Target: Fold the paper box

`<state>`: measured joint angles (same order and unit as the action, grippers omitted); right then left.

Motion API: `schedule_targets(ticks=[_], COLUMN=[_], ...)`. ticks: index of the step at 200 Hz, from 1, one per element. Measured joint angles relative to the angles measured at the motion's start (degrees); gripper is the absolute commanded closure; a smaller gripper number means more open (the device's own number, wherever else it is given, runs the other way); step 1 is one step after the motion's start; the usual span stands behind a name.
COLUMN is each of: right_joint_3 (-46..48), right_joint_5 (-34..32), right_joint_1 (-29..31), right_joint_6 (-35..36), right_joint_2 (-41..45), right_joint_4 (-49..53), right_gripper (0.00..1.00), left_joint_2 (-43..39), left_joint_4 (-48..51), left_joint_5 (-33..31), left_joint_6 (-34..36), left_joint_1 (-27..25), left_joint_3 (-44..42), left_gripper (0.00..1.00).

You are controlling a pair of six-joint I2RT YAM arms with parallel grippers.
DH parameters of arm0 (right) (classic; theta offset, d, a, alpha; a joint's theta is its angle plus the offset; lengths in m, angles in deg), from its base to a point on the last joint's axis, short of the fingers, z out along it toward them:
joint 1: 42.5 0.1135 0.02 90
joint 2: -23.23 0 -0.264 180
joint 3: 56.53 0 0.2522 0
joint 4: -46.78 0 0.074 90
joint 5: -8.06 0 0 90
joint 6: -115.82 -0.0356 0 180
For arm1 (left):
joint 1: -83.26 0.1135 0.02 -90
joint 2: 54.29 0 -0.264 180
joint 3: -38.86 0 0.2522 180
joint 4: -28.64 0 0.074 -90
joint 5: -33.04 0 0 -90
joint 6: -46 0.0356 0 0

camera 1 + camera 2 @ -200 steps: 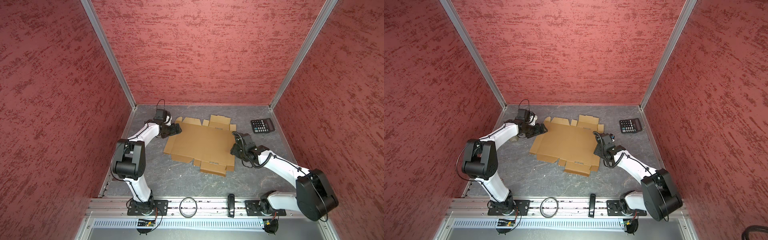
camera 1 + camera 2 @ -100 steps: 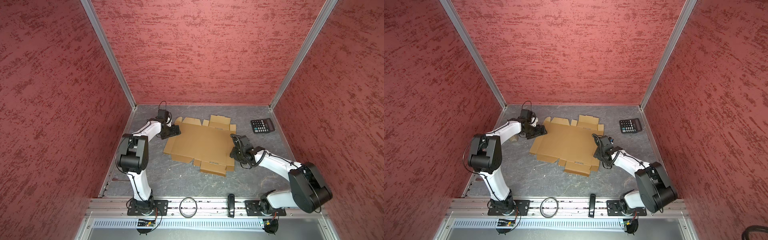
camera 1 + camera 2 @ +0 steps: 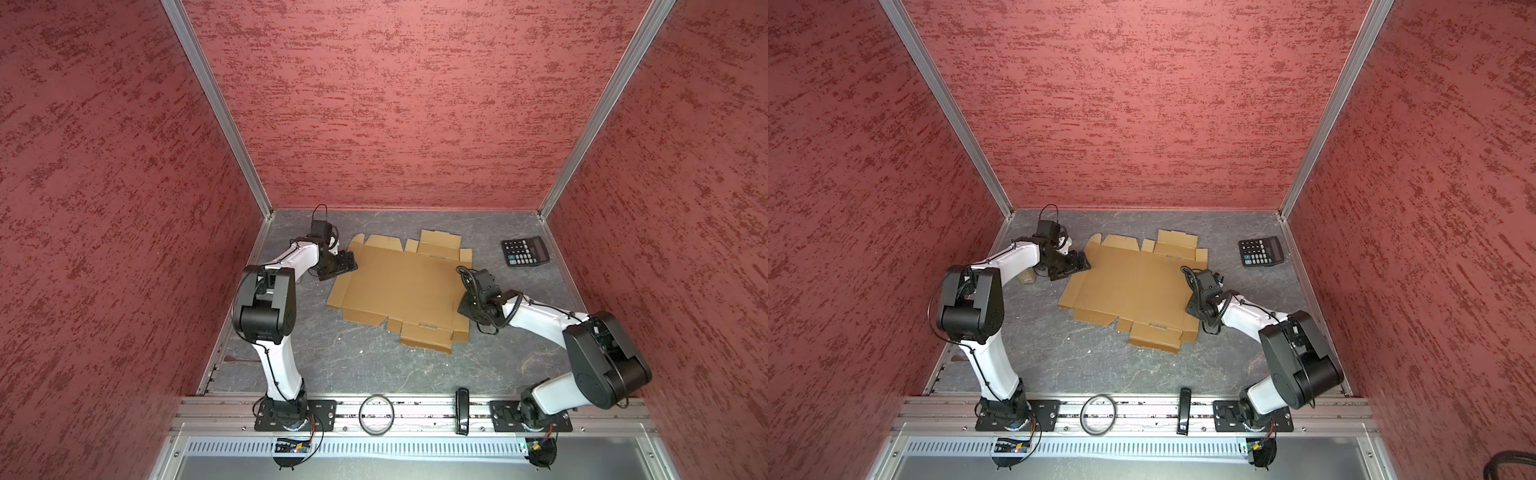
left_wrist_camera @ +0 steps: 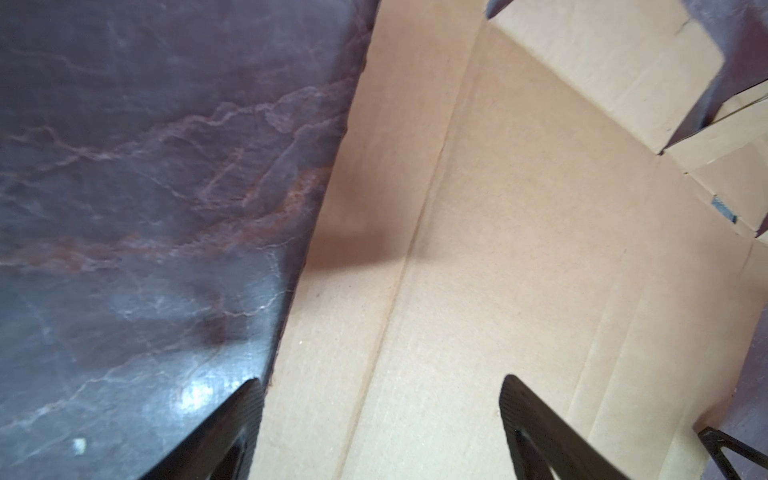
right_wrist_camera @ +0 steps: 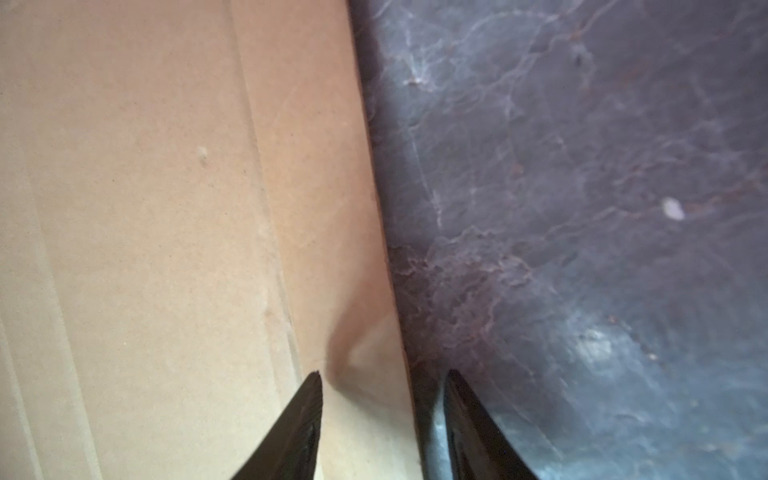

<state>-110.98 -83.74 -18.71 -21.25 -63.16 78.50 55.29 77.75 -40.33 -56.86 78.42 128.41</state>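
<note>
**Flat sheet, no hold on it: a slide is the main risk**

The paper box lies unfolded and flat on the table, about midway between the 2 arms. The calculator is well apart, toward the far right corner.

The left fingers are spread wide over the sheet's left edge strip and hold nothing. The right fingers stand a narrower gap apart and straddle the right edge, 1 over cardboard and 1 over bare table. No pinch shows.

What could go wrong, as I judge it:
- If the right fingers shut without 1 of them getting under the edge, they would scrape the table or shove the light sheet toward the left arm. Nothing pins it.
- A lift at 1 side only could pivot the whole sheet instead of bending it.
- At least 2 parallel creases run along the sheet's right side, so a shallow grip may bend the wrong one.

The sheet's long axis seems to run across the table from arm to arm, skewed slightly. Its tabbed flaps point at the far wall and at the near rail.
</note>
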Motion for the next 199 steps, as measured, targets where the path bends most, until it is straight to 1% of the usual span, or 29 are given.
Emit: schedule_targets(ticks=[85, 199], right_joint_3=[-2.47, -5.79], right_joint_5=[-1.18, -1.27], right_joint_1=[0.00, 0.00], right_joint_6=[1.27, 2.56], right_joint_2=[-2.73, -5.70], right_joint_4=[0.15, 1.70], right_gripper=[0.59, 0.61], left_joint_2=[1.53, 2.69], left_joint_4=[0.17, -1.92], left_joint_5=[1.31, 1.88], left_joint_6=[1.90, 2.86], left_joint_1=[0.63, 0.94], left_joint_3=[0.31, -0.13], left_gripper=[0.07, 0.07])
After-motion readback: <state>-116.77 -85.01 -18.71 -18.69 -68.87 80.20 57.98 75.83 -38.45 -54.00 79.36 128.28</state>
